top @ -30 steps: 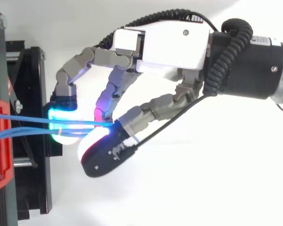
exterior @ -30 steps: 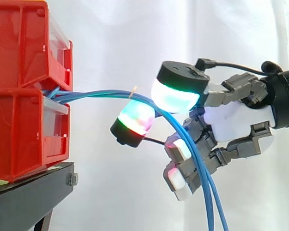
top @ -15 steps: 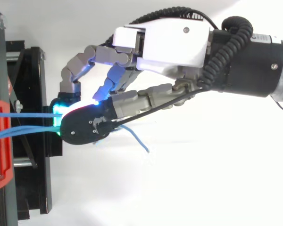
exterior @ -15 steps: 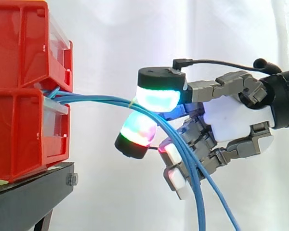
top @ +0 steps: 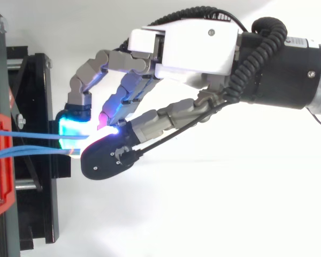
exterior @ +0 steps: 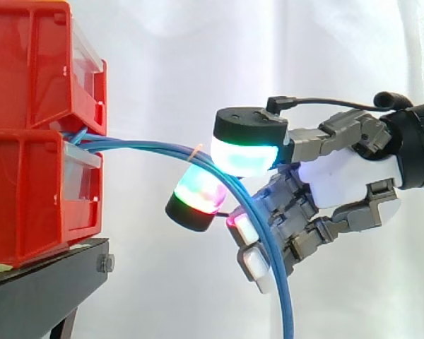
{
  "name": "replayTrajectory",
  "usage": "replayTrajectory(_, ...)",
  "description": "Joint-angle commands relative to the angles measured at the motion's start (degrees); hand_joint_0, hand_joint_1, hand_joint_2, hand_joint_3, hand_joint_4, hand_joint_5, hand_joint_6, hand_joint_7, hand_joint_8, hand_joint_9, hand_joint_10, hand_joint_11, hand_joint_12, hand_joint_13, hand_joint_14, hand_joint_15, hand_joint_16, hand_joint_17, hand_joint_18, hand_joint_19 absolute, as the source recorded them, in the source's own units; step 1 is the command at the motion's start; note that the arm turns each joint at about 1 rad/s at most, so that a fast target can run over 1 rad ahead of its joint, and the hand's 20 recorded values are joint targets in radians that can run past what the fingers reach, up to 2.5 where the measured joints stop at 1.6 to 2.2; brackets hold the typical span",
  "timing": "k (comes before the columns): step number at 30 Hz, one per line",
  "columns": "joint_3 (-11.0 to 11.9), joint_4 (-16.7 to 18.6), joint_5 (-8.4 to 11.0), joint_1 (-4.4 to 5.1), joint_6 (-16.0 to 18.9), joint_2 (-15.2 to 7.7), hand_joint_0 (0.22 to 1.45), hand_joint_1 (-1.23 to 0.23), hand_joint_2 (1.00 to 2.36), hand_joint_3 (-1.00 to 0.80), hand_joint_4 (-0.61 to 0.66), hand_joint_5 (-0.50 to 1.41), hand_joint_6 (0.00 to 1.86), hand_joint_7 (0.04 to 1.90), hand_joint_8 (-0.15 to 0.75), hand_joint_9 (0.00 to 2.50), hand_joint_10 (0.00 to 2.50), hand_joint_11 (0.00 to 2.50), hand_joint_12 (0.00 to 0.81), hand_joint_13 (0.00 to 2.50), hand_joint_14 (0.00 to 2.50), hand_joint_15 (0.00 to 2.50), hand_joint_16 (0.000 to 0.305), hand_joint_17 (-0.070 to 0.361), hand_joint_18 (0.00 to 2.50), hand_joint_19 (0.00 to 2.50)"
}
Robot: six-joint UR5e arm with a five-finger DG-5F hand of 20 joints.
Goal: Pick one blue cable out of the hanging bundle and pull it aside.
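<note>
Thumb pad point(exterior: 247, 152) is drawn back from the red bins point(exterior: 28, 134) since half a second ago | blue cables point(exterior: 148, 146) are led out from between the red bins, arched away and hung downward | hand point(exterior: 343, 173): fingers point(exterior: 198, 194) are curled round the blue cables, pinched beneath the thumb pad.

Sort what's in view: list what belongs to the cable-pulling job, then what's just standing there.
Job in hand:
blue cables, coming out from between the bins and drooping down
hand, curled round the cables

Just standing there:
red bins, stacked
black stand under them
white curtain behind
</note>
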Motion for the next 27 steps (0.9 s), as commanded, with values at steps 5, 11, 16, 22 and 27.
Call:
replayTrajectory(5,0.0,0.0,0.00,-0.02,0.0,0.0,0.78,-0.87,1.00,-0.50,-0.19,-0.19,0.98,0.88,0.192,1.03,0.03,0.76,0.260,0.90,0.03,0.58,0.044,0.099,0.76,0.43)
replayTrajectory(11,0.0,0.0,0.00,-0.02,-0.1,0.0,0.68,-0.87,1.00,-0.50,-0.07,-0.17,0.98,0.73,0.198,1.07,0.03,0.78,0.261,0.92,0.03,0.60,0.044,0.099,0.76,0.45)
replayTrajectory(16,0.0,0.0,0.00,-0.02,-0.1,0.1,0.53,-0.79,1.00,-0.50,-0.02,-0.16,0.95,0.77,0.221,1.10,0.03,0.77,0.287,0.93,0.03,0.62,0.049,0.109,0.75,0.50)
replayTrajectory(22,-0.1,0.1,0.00,-0.02,-0.1,0.0,0.50,-0.57,1.00,-0.50,-0.01,-0.15,0.92,0.78,0.237,1.16,0.03,0.76,0.297,0.96,0.03,0.63,0.052,0.116,0.76,0.53)
replayTrajectory(27,0.0,0.1,0.00,-0.02,-0.1,0.0,0.57,-0.49,1.00,-0.49,-0.03,-0.15,0.90,0.85,0.228,1.19,0.03,0.77,0.289,0.97,0.03,0.65,0.049,0.110,0.74,0.57)
